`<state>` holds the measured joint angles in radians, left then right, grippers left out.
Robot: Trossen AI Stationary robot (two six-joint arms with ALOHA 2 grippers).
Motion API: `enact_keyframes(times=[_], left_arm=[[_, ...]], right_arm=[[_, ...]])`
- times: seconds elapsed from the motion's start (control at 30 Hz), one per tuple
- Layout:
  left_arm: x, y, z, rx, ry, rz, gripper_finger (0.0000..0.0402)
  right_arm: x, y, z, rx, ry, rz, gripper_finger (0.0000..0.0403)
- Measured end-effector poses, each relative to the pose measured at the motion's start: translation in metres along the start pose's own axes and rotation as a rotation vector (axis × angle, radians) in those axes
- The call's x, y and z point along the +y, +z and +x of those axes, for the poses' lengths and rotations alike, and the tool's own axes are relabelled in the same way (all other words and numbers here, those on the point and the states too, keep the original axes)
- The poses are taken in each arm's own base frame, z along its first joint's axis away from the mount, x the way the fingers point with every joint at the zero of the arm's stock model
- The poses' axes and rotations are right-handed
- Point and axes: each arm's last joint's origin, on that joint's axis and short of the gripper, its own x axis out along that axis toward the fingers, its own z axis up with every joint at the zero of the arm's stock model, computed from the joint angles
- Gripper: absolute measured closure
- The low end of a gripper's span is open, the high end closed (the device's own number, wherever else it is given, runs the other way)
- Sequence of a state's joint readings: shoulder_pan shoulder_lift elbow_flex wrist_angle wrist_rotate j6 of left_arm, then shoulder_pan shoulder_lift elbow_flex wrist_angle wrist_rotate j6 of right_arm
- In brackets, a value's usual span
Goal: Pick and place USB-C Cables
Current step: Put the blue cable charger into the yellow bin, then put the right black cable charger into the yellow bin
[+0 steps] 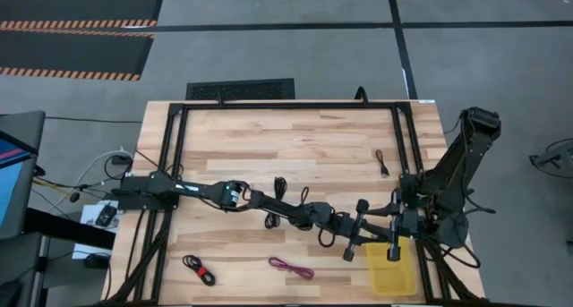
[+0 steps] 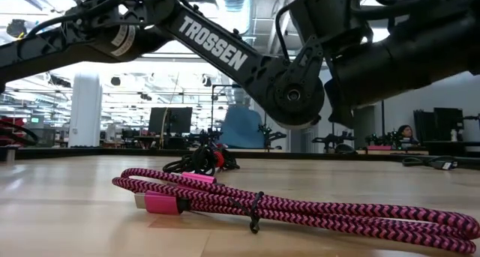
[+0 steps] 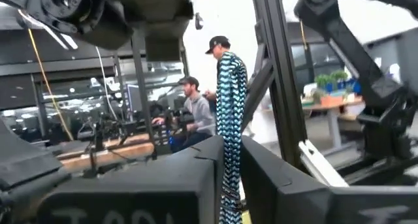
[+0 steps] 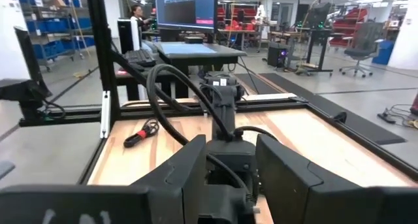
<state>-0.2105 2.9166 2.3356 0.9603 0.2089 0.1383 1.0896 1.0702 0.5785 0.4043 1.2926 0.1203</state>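
Observation:
My left arm (image 1: 269, 204) reaches across the table toward the translucent yellow tray (image 1: 391, 273) at the near right. Its gripper (image 3: 230, 152) is shut on the teal cable (image 3: 228, 106). My right arm (image 1: 452, 164) is folded at the right edge. Its gripper (image 4: 232, 178) is open, faces the left arm and holds nothing. Lying flat on the wood are the magenta cable (image 1: 292, 268) (image 2: 300, 208), the black-red cable (image 1: 199, 269) (image 4: 140, 134), a black cable (image 1: 279, 188) and the short black cable (image 1: 382, 162). In the low view, a black cable with red (image 2: 202, 161) lies behind the magenta one. My left gripper pinches the teal cable between its two fingers, roughly at the bundle's middle (image 3: 228, 142). The fingers point about level and lie across it. The bundle stands upright in the hold. Its upper end (image 3: 230, 64) sticks up above the fingers and its lower part drops out of the picture.
A black frame (image 1: 398, 155) runs around the table, with rails near both side edges. Both arms crowd the near right corner by the tray. Bare wood lies across the far middle (image 1: 295, 141). People (image 3: 196, 106) sit at benches in the room beyond.

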Motion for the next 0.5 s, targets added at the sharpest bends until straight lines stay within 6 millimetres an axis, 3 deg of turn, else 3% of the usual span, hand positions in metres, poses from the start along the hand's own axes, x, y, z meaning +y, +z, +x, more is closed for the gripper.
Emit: enact_keyframes(times=[0.33,0.5], left_arm=[[-0.022,-0.006,0.004,0.097,0.008,0.151,0.0243],[-0.025,-0.004,0.006,0.112,0.000,0.155,0.0218]], right_arm=[[-0.002,-0.001,0.004,0.004,-0.021,-0.034,0.0241],[-0.003,-0.001,0.005,0.005,-0.026,-0.042,0.0241]])
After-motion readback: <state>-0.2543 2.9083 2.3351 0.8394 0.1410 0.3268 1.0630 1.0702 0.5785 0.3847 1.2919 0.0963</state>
